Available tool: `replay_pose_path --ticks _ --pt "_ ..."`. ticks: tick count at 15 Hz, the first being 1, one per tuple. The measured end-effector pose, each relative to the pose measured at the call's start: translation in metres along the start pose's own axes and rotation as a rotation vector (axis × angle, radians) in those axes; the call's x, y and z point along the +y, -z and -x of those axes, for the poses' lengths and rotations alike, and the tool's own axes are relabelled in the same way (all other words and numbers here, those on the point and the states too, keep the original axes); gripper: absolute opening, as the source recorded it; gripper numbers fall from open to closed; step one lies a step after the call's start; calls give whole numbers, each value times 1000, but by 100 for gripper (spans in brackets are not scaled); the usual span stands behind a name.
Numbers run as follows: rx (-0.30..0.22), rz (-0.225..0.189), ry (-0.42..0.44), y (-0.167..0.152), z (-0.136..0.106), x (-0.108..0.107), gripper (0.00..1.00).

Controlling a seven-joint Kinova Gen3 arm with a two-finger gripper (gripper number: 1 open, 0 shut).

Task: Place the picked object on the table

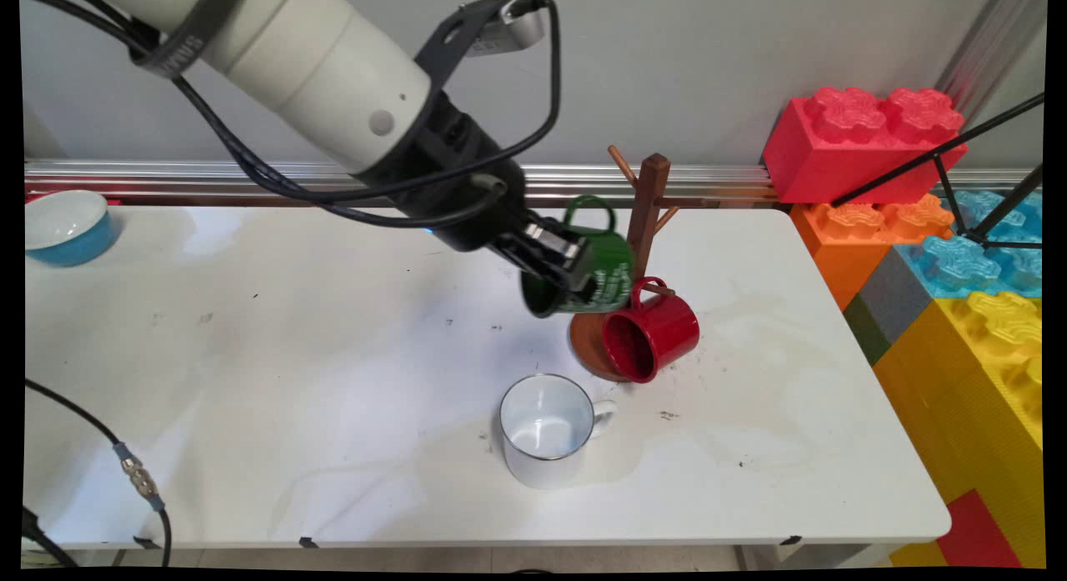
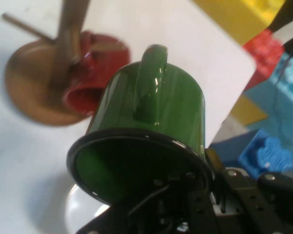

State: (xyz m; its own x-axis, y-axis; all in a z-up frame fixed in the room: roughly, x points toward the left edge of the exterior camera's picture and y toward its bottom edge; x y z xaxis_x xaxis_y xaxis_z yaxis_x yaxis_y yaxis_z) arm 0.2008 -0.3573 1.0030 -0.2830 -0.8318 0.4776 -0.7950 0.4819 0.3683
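Green mug (image 1: 615, 268) (image 2: 158, 109): we see it held off the table, tipped on its side, mouth toward the arm, handle up. It is just left of the rack's post and above the rack's base. The handle touches no peg.
Table (image 1: 250, 356): white; one. It bears everything below but the bricks.
Toy bricks (image 1: 863, 143): a stack of large ones off the table's right end, red on top, then orange, blue, grey and yellow. We count no exact number, as some are cut off.
Gripper (image 1: 575, 277) (image 2: 205, 180): black; one. We read it as pinching the mug's wall at the rim, one finger inside and one outside.
Stage: as we judge it, the mug is carried in the air close to the rack, neither hung nor set down.
Mug rack (image 1: 648, 206): one, of brown wood, with an upright post on a round base and thin pegs angled upward.
White mug (image 1: 546, 431): one, upright and empty, handle to the picture's right. It stands near the rack's base, on the near side, apart from it.
Red mug (image 1: 654, 331): one, hung by its handle from a low peg on the right, mouth facing the near side.
Blue bowl (image 1: 62, 227): one, white inside, at the far left corner, well apart from the rest.
Mugs counted: three, namely green, red and white.
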Motion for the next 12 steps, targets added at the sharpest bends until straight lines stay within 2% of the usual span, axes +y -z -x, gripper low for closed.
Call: replay_pose_path --ticks 6,12 --pt "-104 -99 -28 15 -1 -11 0" --pt "-231 -231 -79 19 -10 -30 0"
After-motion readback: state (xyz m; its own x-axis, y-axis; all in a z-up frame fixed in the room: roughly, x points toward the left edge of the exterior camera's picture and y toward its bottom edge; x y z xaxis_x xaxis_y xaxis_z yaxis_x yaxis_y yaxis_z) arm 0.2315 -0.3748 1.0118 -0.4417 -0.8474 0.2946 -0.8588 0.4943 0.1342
